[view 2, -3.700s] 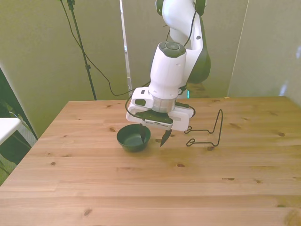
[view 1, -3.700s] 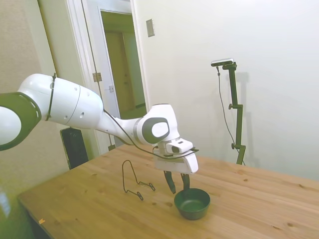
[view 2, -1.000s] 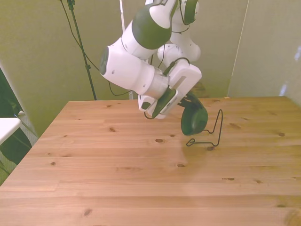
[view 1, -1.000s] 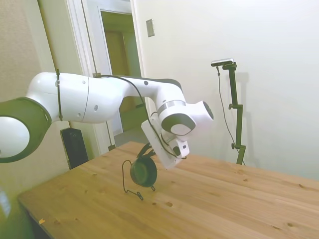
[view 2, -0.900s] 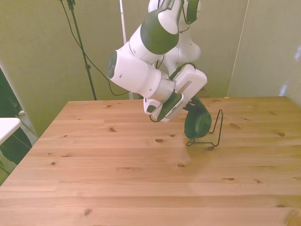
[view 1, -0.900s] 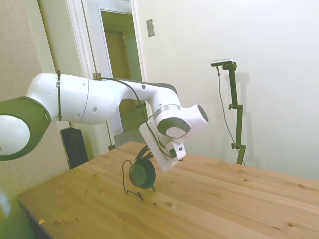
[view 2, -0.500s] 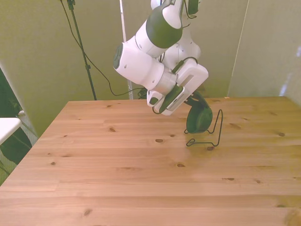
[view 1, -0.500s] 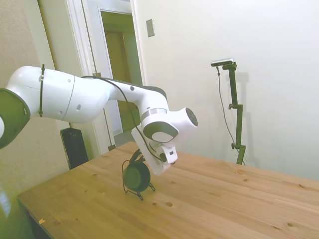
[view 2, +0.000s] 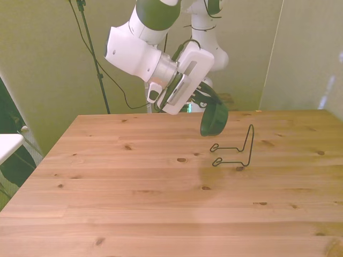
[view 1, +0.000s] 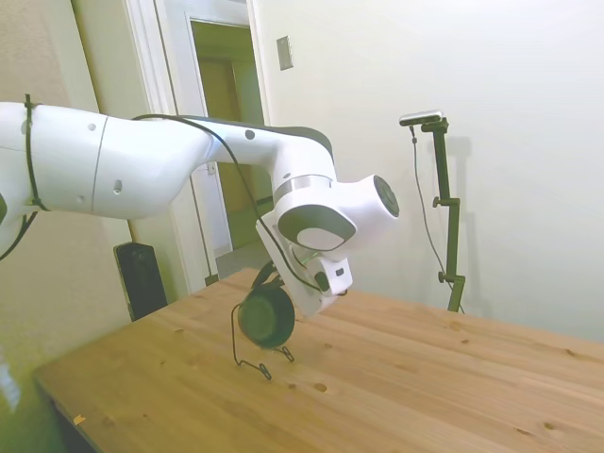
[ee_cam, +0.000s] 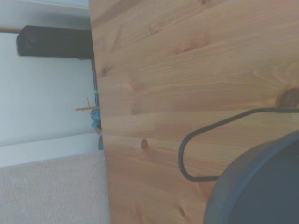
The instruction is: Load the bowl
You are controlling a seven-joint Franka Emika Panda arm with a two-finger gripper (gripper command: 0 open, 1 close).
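Bowl point(view 2: 214, 119): small, round, dark green, matte. Held in the air on its edge, tipped so the opening faces sideways. In the front view it hangs above the table, up and toward the front view's left of the rack's tall loop, apart from the wire. In the side view point(view 1: 265, 316) its open inside faces the camera and overlaps the loop's top; whether the two touch cannot be told from there. In the wrist view the bowl's dark rim point(ee_cam: 261, 186) fills one corner, blurred.

Gripper point(view 2: 206, 101): closed on the bowl's rim, at the bowl's upper edge. The dark fingers show between the white hand and the bowl.

Rack point(view 2: 236, 151): thin black wire, standing on the table; one tall upright loop and two low prongs lying along the wood, pointing to the front view's left. The tall loop's rounded top shows near the bowl in the wrist view point(ee_cam: 187, 154).

Table point(view 2: 134, 214): light pine planks with knots.
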